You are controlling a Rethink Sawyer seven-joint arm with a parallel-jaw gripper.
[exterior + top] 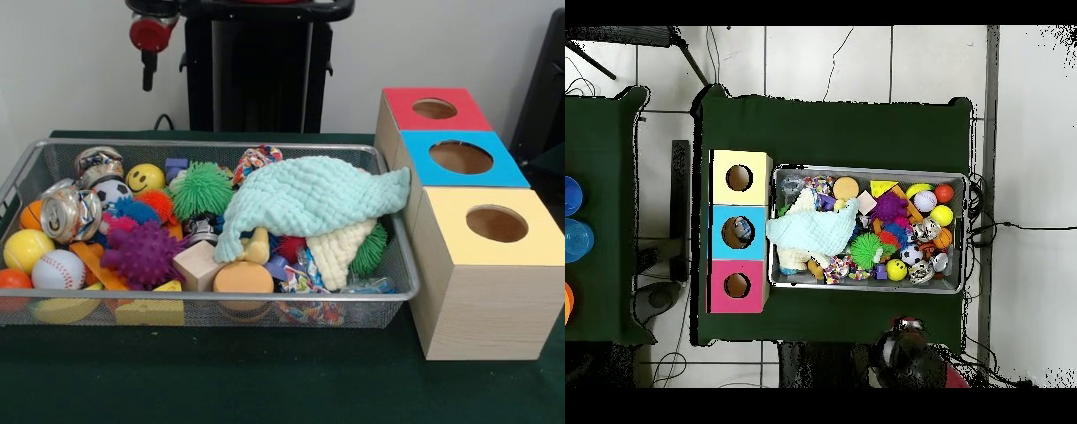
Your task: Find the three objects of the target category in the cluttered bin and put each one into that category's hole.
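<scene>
Moving at upper left of frame, end effector (148,72) grip state unclear; bin (221,295) remains full, blue box (739,232) holds something.

Silver mesh bin (402,265) holds mint cloth (309,199), purple spiky ball (141,253)

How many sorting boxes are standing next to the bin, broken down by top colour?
Red-topped box: 1
Blue-topped box: 1
Yellow-topped box: 1
Total: 3
</scene>
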